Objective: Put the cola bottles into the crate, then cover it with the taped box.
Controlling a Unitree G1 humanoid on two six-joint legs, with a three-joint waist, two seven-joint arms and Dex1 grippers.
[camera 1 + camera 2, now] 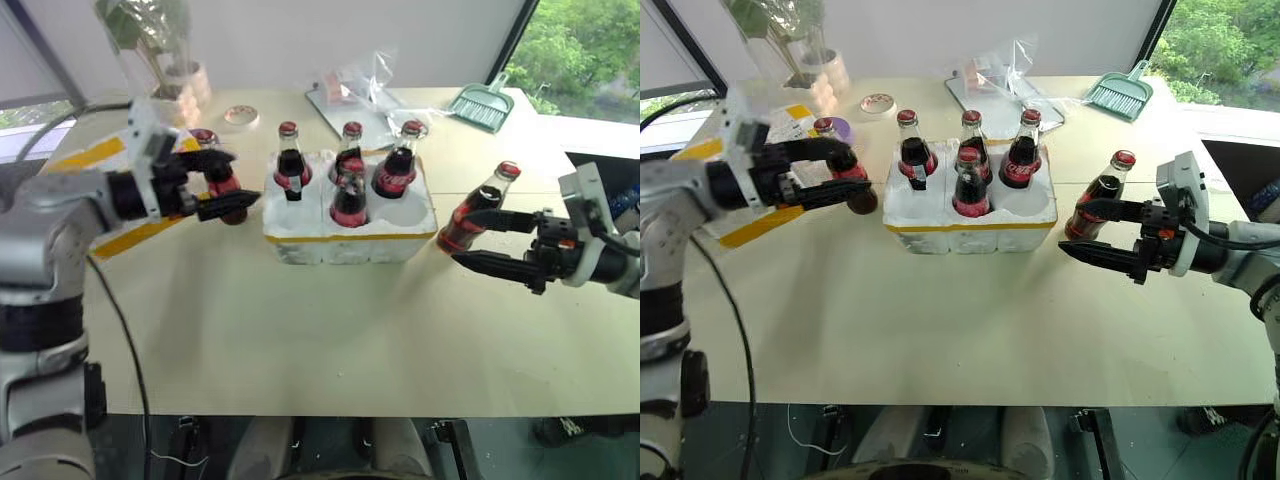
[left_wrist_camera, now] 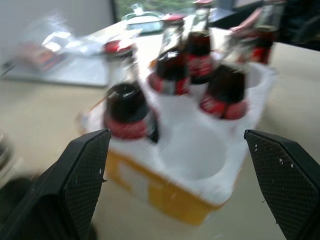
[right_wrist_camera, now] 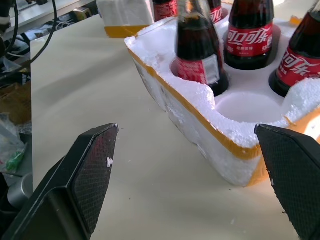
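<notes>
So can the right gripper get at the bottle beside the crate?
Probably yes: the right gripper is open, though its fingers are not yet around that bottle, which stands alone on the table right of the crate.

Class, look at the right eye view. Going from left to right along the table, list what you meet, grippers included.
Taped box → left gripper, open → crate with four cola bottles → loose bottle → right gripper, open.

The right claw is wide open over the worktop. Just past it sits the crate, holding bottles beside one empty hole.
</notes>
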